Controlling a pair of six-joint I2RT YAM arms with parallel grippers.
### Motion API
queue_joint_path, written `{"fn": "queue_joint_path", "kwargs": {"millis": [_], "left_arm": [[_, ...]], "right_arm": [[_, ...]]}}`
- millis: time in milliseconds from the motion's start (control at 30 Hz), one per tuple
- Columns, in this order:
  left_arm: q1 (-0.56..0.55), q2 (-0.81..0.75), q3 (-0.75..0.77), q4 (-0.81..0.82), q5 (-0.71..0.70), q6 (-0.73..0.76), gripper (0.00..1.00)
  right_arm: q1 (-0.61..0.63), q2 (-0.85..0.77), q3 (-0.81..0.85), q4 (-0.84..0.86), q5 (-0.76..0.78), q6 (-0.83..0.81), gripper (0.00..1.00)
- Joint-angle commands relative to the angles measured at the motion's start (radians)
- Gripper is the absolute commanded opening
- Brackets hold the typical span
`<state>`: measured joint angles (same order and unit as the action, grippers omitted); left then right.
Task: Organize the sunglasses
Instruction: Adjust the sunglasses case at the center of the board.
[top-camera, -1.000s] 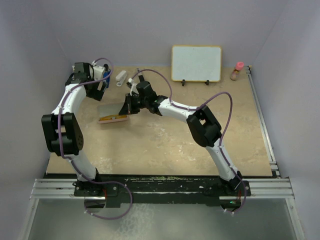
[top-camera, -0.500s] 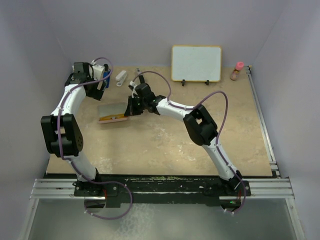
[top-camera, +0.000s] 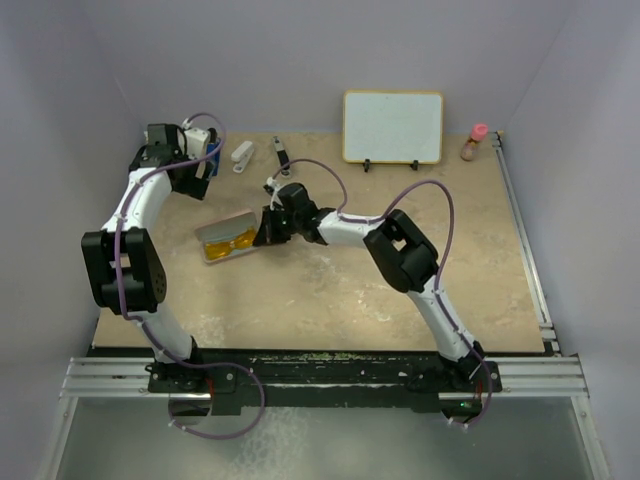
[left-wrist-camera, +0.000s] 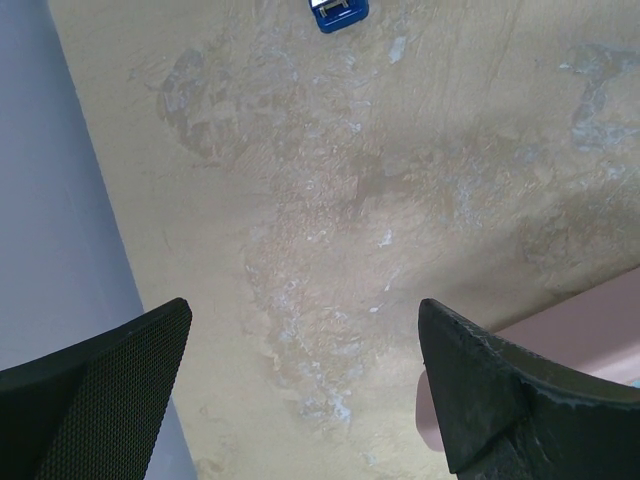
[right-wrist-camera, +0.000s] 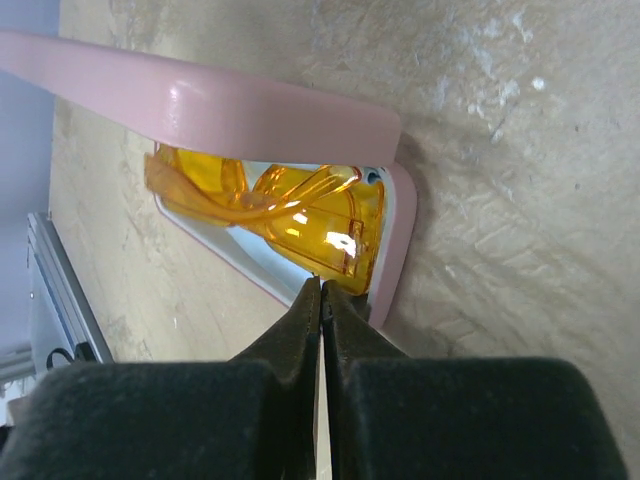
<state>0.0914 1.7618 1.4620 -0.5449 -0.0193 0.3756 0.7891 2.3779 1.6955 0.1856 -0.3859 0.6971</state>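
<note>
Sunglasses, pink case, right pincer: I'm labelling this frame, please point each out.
sunglasses (right-wrist-camera: 320, 225), right wrist view, on the orange lens.
pink case (right-wrist-camera: 230, 108), right wrist view, on its open lid.
right pincer (right-wrist-camera: 322, 290), right wrist view, at the shut fingertips.

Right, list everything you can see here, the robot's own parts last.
sunglasses: one, orange, lying in the open case
case: one, pink, left of centre on the table
whiteboard: one, white with a pale frame, upright at the back
bottle: one, pink cap, back right corner
white item: one, white, back left; too small to identify
dark item: one, dark, just right of the white item
blue item: one, blue, back left
table: one, mottled tan
left end effector: one, black, open, over bare table at back left
right end effector: one, black, shut, tips at the case's rim
</note>
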Motion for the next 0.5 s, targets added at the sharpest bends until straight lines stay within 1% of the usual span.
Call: {"fn": "queue_joint_path", "kwargs": {"millis": [0,133,233,267,300,333,400,467], "left_arm": [[-0.001,-0.019,0.06,0.0,0.034,-0.029,0.98],[-0.004,-0.012,0.075,-0.012,0.056,-0.032,0.98],[-0.014,-0.003,0.082,-0.014,0.062,-0.038,0.98],[-0.019,0.0,0.085,-0.015,0.061,-0.038,0.98],[-0.026,0.006,0.089,-0.016,0.059,-0.038,0.98],[-0.034,0.011,0.092,-0.016,0.054,-0.038,0.98],[-0.048,0.017,0.095,-0.015,0.042,-0.038,0.98],[-0.06,0.026,0.096,-0.01,0.034,-0.038,0.98]], "right_arm": [[-0.003,-0.119,-0.063,0.082,-0.025,-0.006,0.02],[-0.005,-0.238,-0.185,0.198,-0.058,0.044,0.14],[-0.005,-0.319,-0.274,0.283,-0.047,0.076,0.28],[-0.006,-0.331,-0.273,0.269,-0.036,0.072,0.33],[-0.007,-0.335,-0.259,0.231,-0.023,0.057,0.41],[-0.008,-0.326,-0.232,0.165,-0.003,0.037,0.43],[-0.008,-0.284,-0.146,0.002,0.052,-0.019,0.43],[-0.008,-0.233,-0.073,-0.119,0.094,-0.049,0.43]]}}
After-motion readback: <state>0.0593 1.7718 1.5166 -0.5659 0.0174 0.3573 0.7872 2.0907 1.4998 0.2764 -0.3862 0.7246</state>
